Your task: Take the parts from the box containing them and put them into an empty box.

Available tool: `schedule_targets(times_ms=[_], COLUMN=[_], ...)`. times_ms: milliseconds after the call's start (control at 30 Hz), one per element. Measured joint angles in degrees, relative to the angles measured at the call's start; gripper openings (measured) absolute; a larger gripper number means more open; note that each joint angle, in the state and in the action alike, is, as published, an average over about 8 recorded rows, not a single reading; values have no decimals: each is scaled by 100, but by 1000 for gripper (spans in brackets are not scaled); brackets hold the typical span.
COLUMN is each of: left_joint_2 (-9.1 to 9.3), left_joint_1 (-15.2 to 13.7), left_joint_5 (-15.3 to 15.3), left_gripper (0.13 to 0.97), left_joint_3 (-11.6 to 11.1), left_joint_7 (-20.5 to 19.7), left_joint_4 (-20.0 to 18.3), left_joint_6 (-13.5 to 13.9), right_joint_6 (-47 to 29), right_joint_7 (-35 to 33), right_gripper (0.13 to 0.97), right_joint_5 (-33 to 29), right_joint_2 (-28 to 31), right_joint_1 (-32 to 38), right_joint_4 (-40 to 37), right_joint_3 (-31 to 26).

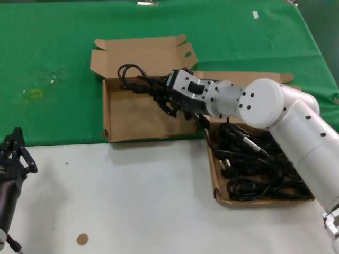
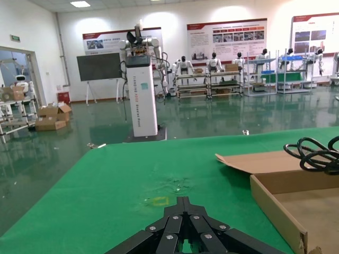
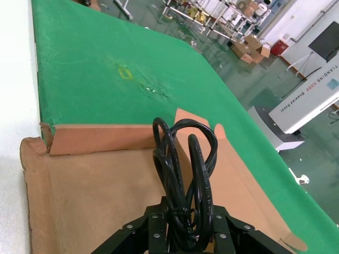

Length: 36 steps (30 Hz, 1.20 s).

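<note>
On the table lay two cardboard boxes: the empty box (image 1: 132, 114) on the green cloth's near edge, and just right of it the box of parts (image 1: 220, 193), heaped with black cables. Over the empty box, the right gripper (image 1: 168, 101) clamped one coiled black cable (image 3: 185, 174). Well left of that box, the left gripper (image 1: 15, 151) waited, fingers together, holding nothing.

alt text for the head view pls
The right gripper holds a coiled black cable bundle over the empty cardboard box on the green cloth. A second box to the right holds more black cables; the left gripper rests at the lower left.
</note>
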Motion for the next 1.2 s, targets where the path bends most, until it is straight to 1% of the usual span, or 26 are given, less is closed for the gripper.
schedule_targets(times_ms=[67,333,367,633,667,933,1067,1200], left_joint_2=[0,0,0,0,0,0,0,0], left_joint_1=[0,0,0,0,0,0,0,0], left_joint_5=[0,0,0,0,0,0,0,0], left_gripper=[144,144,144,144,144,145,148,158], left_joint_3=[0,0,0,0,0,0,0,0], left_joint_7=[0,0,0,0,0,0,0,0], left_joint_4=[0,0,0,0,0,0,0,0], left_joint_6=[0,0,0,0,0,0,0,0], right_joint_6=[11,27,29,86,98,163,182,255], right_joint_7=[-19,-94,-102,-136,-137,-150,-155,-172], right_gripper=[250,329,329,478,478,687,687,769], right_joint_5=[5,53,62,119,126,173,200,300], right_joint_2=[-20,-60,-63,-64,-62,-49,-44,-26], right_joint_1=[10,18,18,50,54,61,28,-101], right_joint_4=[-25,-90,-99,-167,-171,-175,-149,-45], right_joint_3=[-11,-47,-49,-30,-23,17,34,93])
